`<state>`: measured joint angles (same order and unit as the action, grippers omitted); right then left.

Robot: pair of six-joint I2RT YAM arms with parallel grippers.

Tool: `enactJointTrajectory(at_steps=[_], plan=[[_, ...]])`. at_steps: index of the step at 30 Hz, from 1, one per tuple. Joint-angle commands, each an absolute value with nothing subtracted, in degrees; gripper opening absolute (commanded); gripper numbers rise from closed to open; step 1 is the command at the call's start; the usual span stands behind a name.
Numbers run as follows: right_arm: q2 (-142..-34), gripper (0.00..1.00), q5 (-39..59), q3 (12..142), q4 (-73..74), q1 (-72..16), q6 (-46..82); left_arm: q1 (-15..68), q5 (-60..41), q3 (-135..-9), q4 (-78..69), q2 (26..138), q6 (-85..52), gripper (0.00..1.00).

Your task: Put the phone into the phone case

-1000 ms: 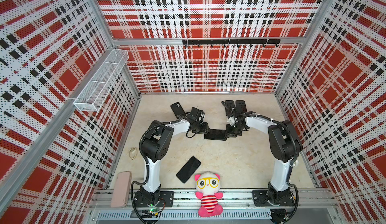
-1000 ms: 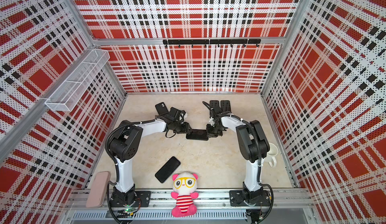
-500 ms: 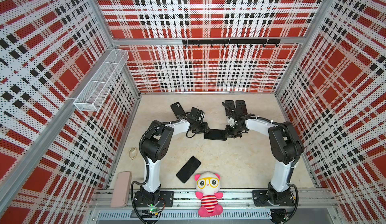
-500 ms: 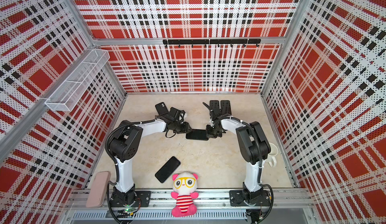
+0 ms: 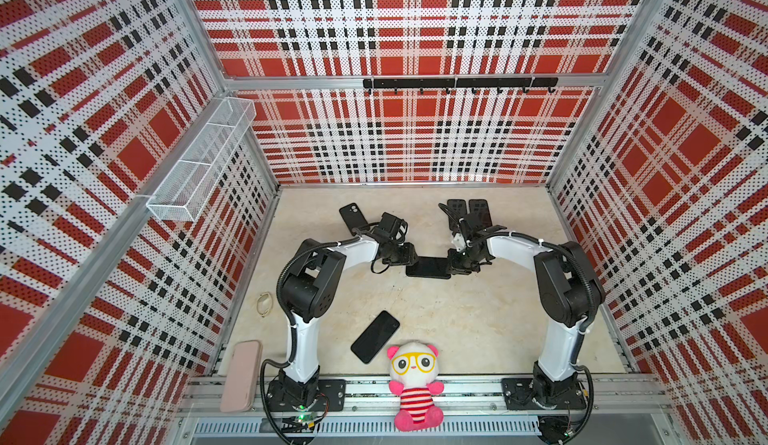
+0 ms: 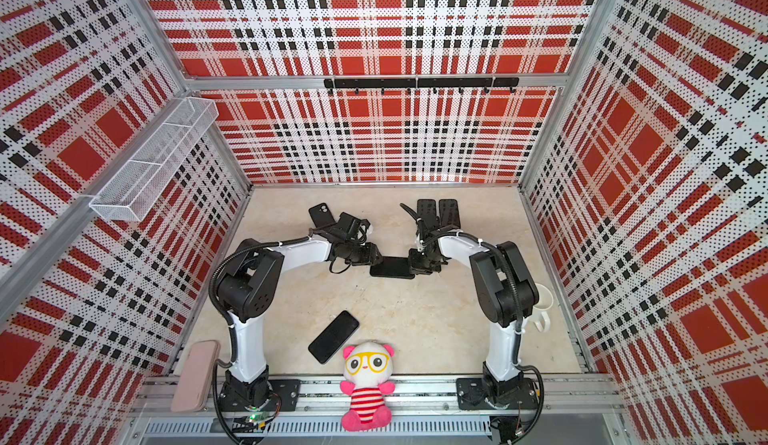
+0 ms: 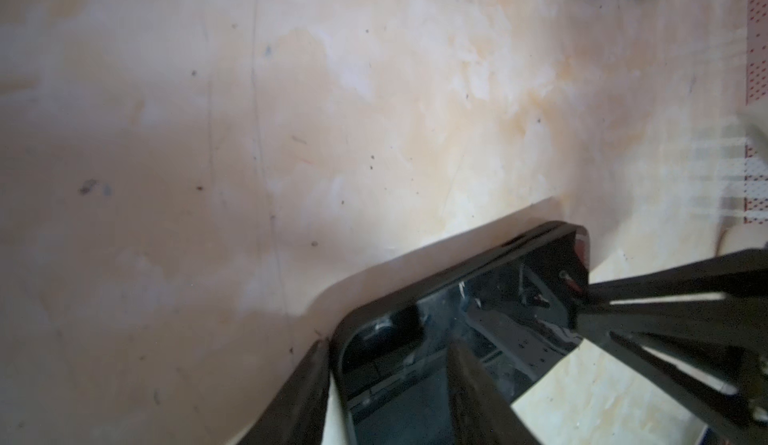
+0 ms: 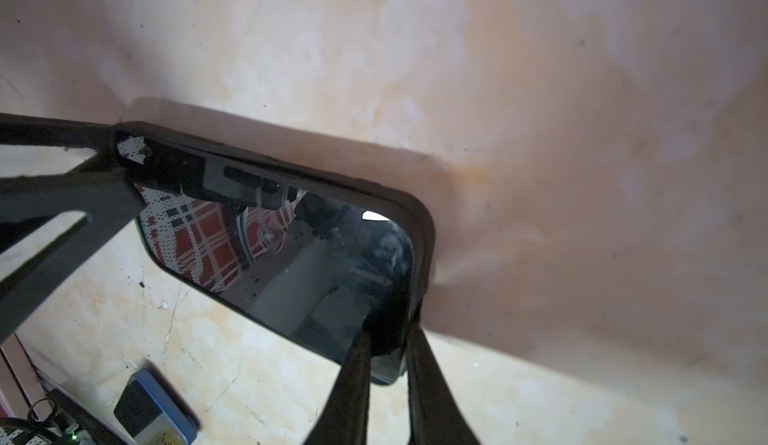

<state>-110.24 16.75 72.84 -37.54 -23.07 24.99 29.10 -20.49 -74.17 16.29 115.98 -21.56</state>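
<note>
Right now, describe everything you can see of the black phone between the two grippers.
The phone is a black slab with rounded corners. Its glossy screen mirrors the plaid wall, and a matte black rim, seemingly a case, frames it. It sits roughly level over the middle of the table, screen up, apparently raised, with a shadow beneath. The left gripper brackets one short end; the right gripper straddles the opposite corner.

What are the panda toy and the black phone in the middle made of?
Panda toy: soft plush fabric, judging by its fuzzy surface. Phone: glossy glass front, since it mirrors the plaid walls; the dark rim looks like plastic or rubber.
</note>
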Motion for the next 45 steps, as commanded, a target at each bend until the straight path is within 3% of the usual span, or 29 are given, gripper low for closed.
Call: enactJointTrajectory(at_steps=[1, 9, 28, 45], plan=[[-112.0, 0.23, 13.8, 76.1, -48.0, -22.4, 21.6, 29.6, -19.7, -76.1, 21.8, 114.9, -17.5, 0.52], [-108.3, 0.3, 16.3, 80.9, -51.5, -20.8, 20.7, 27.9, -18.1, -78.3, 27.0, 113.4, -13.3, 0.61], [-112.0, 0.19, 23.0, 76.5, -43.0, -20.5, 22.7, 30.1, -25.0, -79.0, 28.8, 116.7, -11.8, 0.43], [-115.1, 0.1, 26.5, 73.1, -39.5, -22.4, 24.8, 30.4, -26.1, -78.7, 27.8, 117.8, -13.0, 0.39]])
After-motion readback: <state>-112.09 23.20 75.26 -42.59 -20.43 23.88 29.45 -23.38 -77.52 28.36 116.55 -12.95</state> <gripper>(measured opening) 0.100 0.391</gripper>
